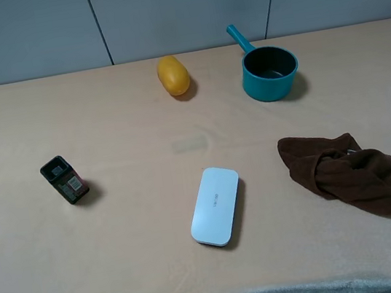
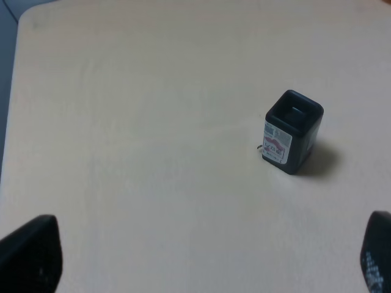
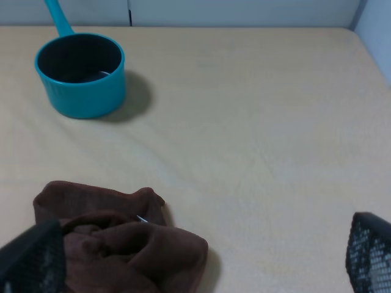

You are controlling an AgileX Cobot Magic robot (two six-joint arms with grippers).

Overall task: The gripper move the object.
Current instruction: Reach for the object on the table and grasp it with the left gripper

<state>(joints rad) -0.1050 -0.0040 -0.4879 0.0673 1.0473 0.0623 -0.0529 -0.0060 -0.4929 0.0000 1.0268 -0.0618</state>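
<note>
Currently the object [image 1: 64, 180] stands upright and alone at left-middle of the high view, well apart from the white case [image 1: 216, 205], likely leaving room for the left gripper [image 2: 201, 262], spread wide, empty, short of it; right gripper [image 3: 198, 262] likewise spread.

Nothing legible in any view. Box [image 2: 292, 131] has a red/white label [image 2: 276, 141] on one side, but the print is too small and blurred to read. Case [image 1: 216, 204] carries a faint grey mark mid-top, also unreadable.
</note>
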